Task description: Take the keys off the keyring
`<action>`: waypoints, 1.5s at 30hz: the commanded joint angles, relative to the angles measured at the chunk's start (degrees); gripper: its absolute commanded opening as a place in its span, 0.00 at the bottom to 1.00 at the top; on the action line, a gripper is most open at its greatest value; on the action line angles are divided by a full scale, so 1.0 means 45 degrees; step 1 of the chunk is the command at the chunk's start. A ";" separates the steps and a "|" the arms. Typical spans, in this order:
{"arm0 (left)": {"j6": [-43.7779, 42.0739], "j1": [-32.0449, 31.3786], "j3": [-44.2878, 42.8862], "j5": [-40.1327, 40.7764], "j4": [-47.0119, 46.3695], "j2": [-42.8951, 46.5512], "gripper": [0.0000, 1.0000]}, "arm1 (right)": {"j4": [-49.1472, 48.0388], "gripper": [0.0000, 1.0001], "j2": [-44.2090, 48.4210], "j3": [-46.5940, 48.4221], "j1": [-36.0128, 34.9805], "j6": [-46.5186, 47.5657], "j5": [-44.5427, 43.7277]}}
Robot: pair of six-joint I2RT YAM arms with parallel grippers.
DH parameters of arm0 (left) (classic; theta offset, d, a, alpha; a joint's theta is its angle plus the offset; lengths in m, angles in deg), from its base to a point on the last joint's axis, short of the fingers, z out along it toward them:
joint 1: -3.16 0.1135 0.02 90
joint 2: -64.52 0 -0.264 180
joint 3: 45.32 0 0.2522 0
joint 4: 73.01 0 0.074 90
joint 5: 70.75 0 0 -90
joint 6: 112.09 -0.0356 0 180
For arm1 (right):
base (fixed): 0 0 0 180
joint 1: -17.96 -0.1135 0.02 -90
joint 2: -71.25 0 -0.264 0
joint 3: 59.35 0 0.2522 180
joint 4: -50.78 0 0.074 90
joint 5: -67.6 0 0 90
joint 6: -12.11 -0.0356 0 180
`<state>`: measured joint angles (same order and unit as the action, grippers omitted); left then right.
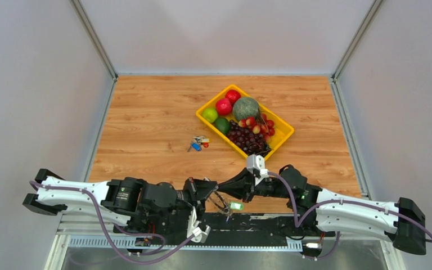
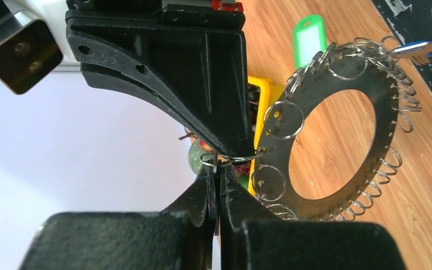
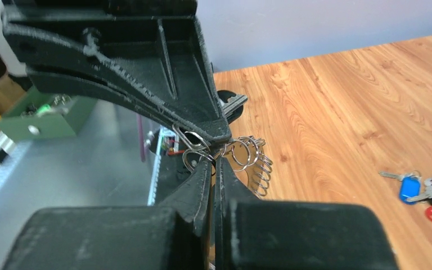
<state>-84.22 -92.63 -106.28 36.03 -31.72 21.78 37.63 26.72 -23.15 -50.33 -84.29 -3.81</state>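
Both keys on keyring (image 2: pixel 315 90) yet: green-cap key (image 2: pixel 309 39), blue-cap key (image 2: pixel 427 49) hang at its rim; keyring held betw. arms at near edge of table (image 1: pixel 146 112); left gripper (image 2: pixel 216 169) clamped on rim loop; right gripper (image 3: pixel 214 160) clamped on rim loops too; three keys off; both removals left.

A tray (image 1: pixel 285 133) of fruit (image 1: pixel 246 108) sat on the table (image 1: pixel 146 112), right of centre. A small bunch of keys (image 1: pixel 198 144) lay on the table just left of the tray's near end. At the near edge, the keyring (image 1: pixel 221 201) was between the left gripper (image 1: pixel 211 192) on its left and the right gripper (image 1: pixel 225 188) on its right. One key (image 1: pixel 236 206) lay at the keyring's right.
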 commanded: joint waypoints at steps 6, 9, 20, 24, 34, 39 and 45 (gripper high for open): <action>-0.0376 -0.0003 -0.0427 -0.0198 -0.0782 -0.0093 0.00 | -0.2400 0.00 0.0706 -0.0941 0.0027 -0.7453 -0.4684; -0.0399 -0.0005 -0.0384 -0.0246 -0.0795 -0.0119 0.00 | -0.3360 0.00 0.0631 -0.1587 0.0169 -0.9124 -0.5204; -0.0309 -0.0014 -0.0272 -0.0107 -0.0500 0.0046 0.00 | -0.0754 0.26 0.0865 -0.0777 0.0461 -0.8466 -0.6200; -0.0230 -0.0006 -0.0283 -0.0233 -0.0545 0.0418 0.00 | 0.0506 0.46 0.1365 -0.0283 0.0457 -0.4461 -0.5450; -0.0171 -0.0001 -0.0291 -0.0274 -0.0525 0.0475 0.00 | 0.1503 0.47 0.2130 -0.0521 0.0428 0.2812 -0.1811; -0.0179 -0.0008 -0.0272 -0.0206 -0.0598 0.0417 0.00 | 0.0511 0.44 0.2367 -0.0972 0.0382 0.3596 -0.1118; -0.0218 -0.0003 -0.0273 -0.0138 -0.0673 0.0300 0.00 | -0.0208 0.43 0.2100 -0.0738 0.0204 0.4115 -0.0233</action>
<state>-85.42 -92.43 -106.28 35.24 -31.59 23.09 41.67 36.77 -27.65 -48.73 -70.06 -9.34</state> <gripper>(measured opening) 0.017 0.435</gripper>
